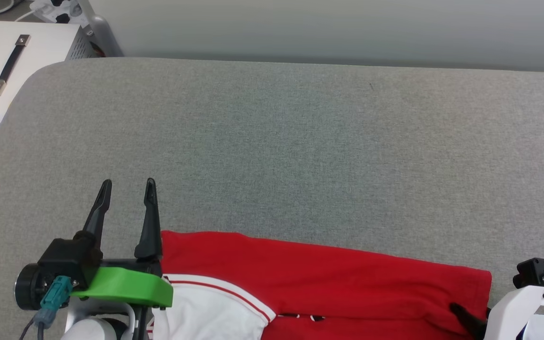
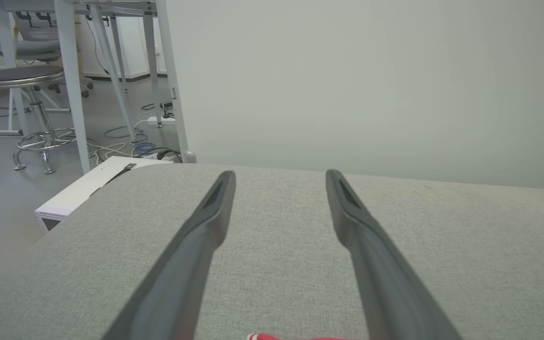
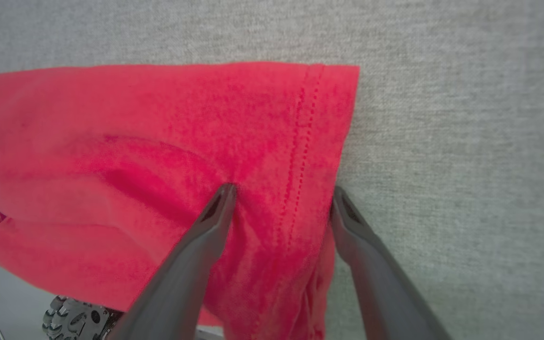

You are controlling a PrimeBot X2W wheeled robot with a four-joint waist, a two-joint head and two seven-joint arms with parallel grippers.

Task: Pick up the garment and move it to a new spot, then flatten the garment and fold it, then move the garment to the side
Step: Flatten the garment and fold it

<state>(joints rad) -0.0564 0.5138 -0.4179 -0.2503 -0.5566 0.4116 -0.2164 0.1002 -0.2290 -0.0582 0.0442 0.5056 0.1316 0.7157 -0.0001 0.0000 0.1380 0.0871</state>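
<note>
The garment [image 1: 328, 278], a red jersey with a white sleeve panel, lies along the near edge of the grey table [image 1: 281, 141], partly folded over itself. My left gripper [image 1: 127, 185] is open just past the garment's left end, its fingers pointing across bare cloth. In the left wrist view the left gripper [image 2: 279, 175] holds nothing, and a sliver of the garment [image 2: 272, 337] shows at the bottom. My right gripper [image 3: 282, 191] stands open astride the stitched hem of the garment [image 3: 158, 141] at its right end, one fingertip on the red fabric and the other at its edge.
A white box [image 1: 7, 71] with a black handle sits beside the table's far left corner. A pale wall [image 1: 328, 28] runs behind the table. A stool [image 2: 26, 80], table legs and floor cables are off to the left.
</note>
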